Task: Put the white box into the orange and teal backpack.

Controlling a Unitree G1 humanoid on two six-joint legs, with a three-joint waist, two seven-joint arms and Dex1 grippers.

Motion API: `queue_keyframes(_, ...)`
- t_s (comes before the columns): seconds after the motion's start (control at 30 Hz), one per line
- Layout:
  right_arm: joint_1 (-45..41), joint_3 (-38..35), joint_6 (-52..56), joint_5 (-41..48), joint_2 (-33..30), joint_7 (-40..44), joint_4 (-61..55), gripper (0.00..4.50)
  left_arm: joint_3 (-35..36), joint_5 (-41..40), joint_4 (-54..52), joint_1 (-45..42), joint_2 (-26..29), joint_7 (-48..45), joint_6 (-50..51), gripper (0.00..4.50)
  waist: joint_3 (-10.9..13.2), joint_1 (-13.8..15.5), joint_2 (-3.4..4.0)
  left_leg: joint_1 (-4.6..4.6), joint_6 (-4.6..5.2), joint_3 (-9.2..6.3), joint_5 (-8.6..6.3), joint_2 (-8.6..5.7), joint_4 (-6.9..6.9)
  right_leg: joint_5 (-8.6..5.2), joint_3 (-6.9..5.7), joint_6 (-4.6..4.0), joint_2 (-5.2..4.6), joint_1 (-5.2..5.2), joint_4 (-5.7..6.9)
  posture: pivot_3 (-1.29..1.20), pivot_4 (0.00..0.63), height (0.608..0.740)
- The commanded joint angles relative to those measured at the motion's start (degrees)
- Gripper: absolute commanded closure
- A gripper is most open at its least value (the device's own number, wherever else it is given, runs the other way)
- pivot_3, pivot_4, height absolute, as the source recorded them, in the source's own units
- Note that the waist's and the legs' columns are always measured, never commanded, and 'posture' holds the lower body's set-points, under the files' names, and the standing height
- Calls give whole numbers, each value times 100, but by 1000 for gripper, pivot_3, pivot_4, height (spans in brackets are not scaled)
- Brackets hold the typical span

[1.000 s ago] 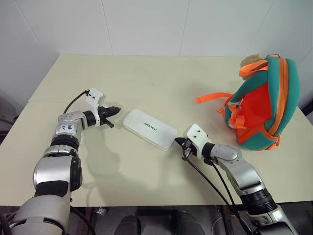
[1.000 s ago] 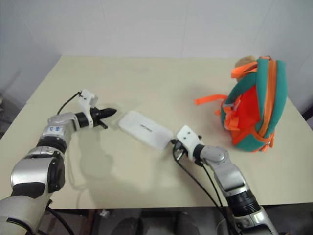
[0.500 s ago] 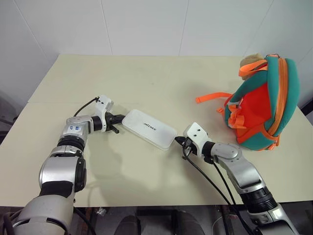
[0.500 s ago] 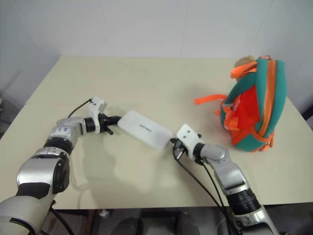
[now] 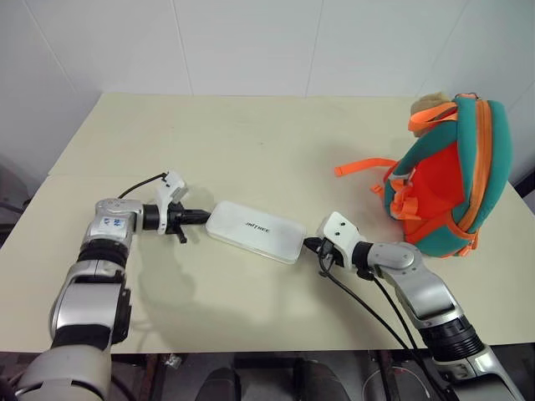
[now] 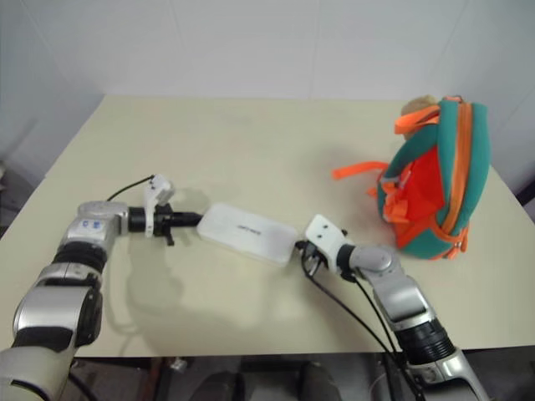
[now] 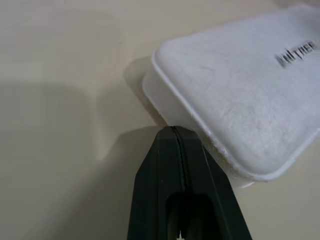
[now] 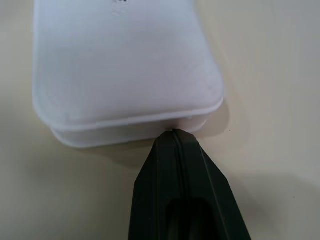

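Here, my left hand (image 5: 201,216) and right hand (image 5: 310,244), fingers pressed together, tips at opposite ends of the glossy white box (image 5: 255,231), flat on the tabletop (image 5: 251,134).

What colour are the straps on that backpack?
Orange, on the backpack; clearest in the left eye view.

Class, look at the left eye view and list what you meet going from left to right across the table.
Left gripper, fingers shut → white box → right gripper, fingers shut → orange and teal backpack, standing at the table's right edge.
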Motion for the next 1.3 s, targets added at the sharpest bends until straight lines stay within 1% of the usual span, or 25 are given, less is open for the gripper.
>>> queue_keyframes(0.03, -76, 164, -159, 108, -18, 305, -270, 4380, -482, -113, -1154, 609, -112, -586, 513, 4500, 0, 1, 0, 1, 0, 0, 0, 0, 0, 0, 0, 0, -1, 1, -1, 0, 150, 740)
queue_keyframes(0.13, -55, 113, -204, 121, -224, 473, -319, 4380, -602, -286, -2387, 1193, 55, -685, 1104, 4500, -4, 7, 7, 3, 0, -1, -1, 1, 0, 0, 3, -1, -3, 4, 0, 0, 150, 740)
queue_keyframes(0.23, -31, 66, -208, 148, -383, 595, -405, 4380, -678, -507, -3424, 1603, 147, -686, 1710, 4500, -7, 23, 11, 3, 1, -5, -1, -1, 0, -1, 3, -2, -8, 8, -3, 0, 150, 740)
queue_keyframes(0.37, 76, 46, -130, 221, -677, 851, -616, 4380, -743, -711, -4417, 1966, 193, -608, 2267, 4500, -7, 30, 12, 3, 2, -12, -2, -3, 0, -1, 3, -2, -8, 15, -19, 0, 150, 740)
queue_keyframes(0.47, 208, 10, -65, 327, -854, 1038, -822, 4380, -801, -789, -4839, 2136, 235, -561, 2537, 4500, -7, 25, 12, 2, 9, -24, -6, -2, -1, -1, 4, -2, -8, 14, -24, 0, 150, 740)
queue_keyframes(0.67, 431, -49, 87, 364, -1023, 1199, -1143, 4380, -879, -905, -5250, 2370, 362, -558, 2756, 4500, -7, 18, 12, 3, 16, -39, -10, -1, -2, -1, 5, -2, -8, 14, -35, 0, 150, 740)
queue_keyframes(0.97, 459, -48, 14, 308, -961, 1216, -956, 4380, -1034, -988, -5223, 2467, 431, -574, 2679, 4500, -8, 18, 15, 10, 16, -50, -10, -1, -2, -4, 8, -7, -8, 15, -43, 0, 150, 740)
queue_keyframes(1.1, 344, -215, -117, 273, -948, 1130, -693, 4380, -595, -1416, -5140, 2357, 101, -564, 2353, 4500, -8, 22, 15, 10, 16, -49, -10, -2, -1, -4, 9, -7, -11, 15, -44, 0, 150, 740)
queue_keyframes(1.13, 307, -267, -138, 236, -1012, 1145, -620, 4380, -490, -1443, -5128, 2315, 85, -455, 2421, 4500, -8, 32, 14, 10, 16, -48, -10, -3, -1, -4, 9, -7, -13, 15, -43, 0, 150, 740)
queue_keyframes(1.3, 294, -487, -246, 238, -1314, 1343, -459, 4380, -389, -1546, -5243, 2403, 399, -479, 2629, 4500, -6, 18, 17, 2, 15, -56, -10, -4, -2, -3, 7, -6, -14, 10, -44, 0, 150, 740)
